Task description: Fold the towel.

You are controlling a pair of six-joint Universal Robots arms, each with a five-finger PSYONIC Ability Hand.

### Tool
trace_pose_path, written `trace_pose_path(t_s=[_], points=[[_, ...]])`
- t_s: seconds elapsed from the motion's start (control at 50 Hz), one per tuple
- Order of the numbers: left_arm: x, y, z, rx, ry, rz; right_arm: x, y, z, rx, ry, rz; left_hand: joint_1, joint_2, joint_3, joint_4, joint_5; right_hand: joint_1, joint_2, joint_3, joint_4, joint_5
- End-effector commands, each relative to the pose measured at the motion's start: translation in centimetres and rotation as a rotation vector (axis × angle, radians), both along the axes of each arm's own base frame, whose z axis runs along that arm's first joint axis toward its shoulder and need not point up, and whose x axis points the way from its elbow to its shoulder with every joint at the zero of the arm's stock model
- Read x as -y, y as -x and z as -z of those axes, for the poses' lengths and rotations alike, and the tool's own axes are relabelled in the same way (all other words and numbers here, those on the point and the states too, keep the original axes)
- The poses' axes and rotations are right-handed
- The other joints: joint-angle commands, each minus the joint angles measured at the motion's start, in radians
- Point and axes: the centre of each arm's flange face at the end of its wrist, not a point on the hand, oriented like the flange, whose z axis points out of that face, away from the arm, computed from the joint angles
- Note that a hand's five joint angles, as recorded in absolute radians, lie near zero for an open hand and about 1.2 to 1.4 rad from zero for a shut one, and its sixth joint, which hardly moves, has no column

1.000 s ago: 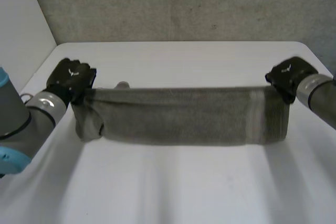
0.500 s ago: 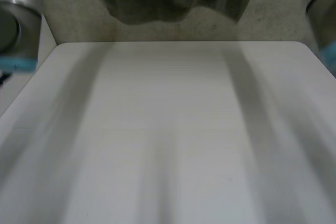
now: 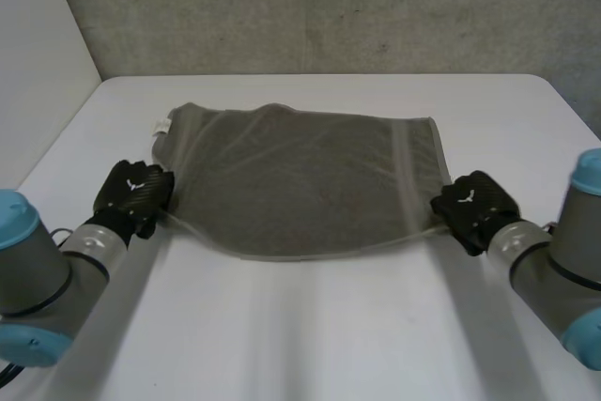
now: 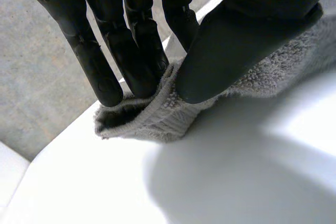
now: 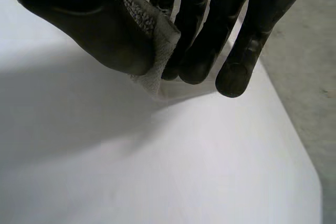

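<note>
You see the grey, fuzzy cloth towel [image 3: 310, 180] spread out wide on the white table [image 3: 310, 335], a bit past the middle, on the far side. A pale stripe [image 3: 406, 176] runs across it close to its right end, and a small white tag [image 3: 161, 126] sticks out at its far left corner. The towel's near edge curves toward the robot in the middle, between the two hands. The robot's black left hand [image 3: 134, 196] is at the near left corner of the towel. In the left wrist view its fingers [image 4: 131, 51] and thumb [image 4: 236, 45] are squeezed together on that corner, with a bunched bit of cloth poking out past the fingertips. The robot's black right hand [image 3: 474, 208] is at the near right corner. In the right wrist view its thumb [image 5: 94, 30] and fingers [image 5: 205, 40] pinch a small bit of the towel between them, just over the table. The two hands are well apart, one at each end of the near edge. Behind the table stands a rough grey wall [image 3: 329, 7].
</note>
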Motion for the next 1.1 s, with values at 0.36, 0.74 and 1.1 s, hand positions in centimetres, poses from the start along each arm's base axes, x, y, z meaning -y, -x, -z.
trace_pose_path(t_s=[0.36,0.74,1.1], points=[[-0.8,-3.1,0.3,0.057,0.002,-0.073,1.1,5.7,-0.5,0.116,0.024,0.198,-0.436,-0.489,-0.492,-0.492,-0.476,0.056,0.056,0.053,0.054,0.036],[-1.6,-2.6,-0.6,0.04,0.069,-0.01,0.5,5.4,0.4,0.117,-0.004,0.18,-0.583,-0.636,-0.638,-0.638,-0.623,0.056,0.056,0.053,0.054,0.036],[-1.8,-2.7,-0.3,0.018,0.177,0.193,0.4,5.4,0.7,0.116,-0.015,0.179,-0.562,-0.616,-0.618,-0.618,-0.602,0.056,0.056,0.053,0.054,0.036]])
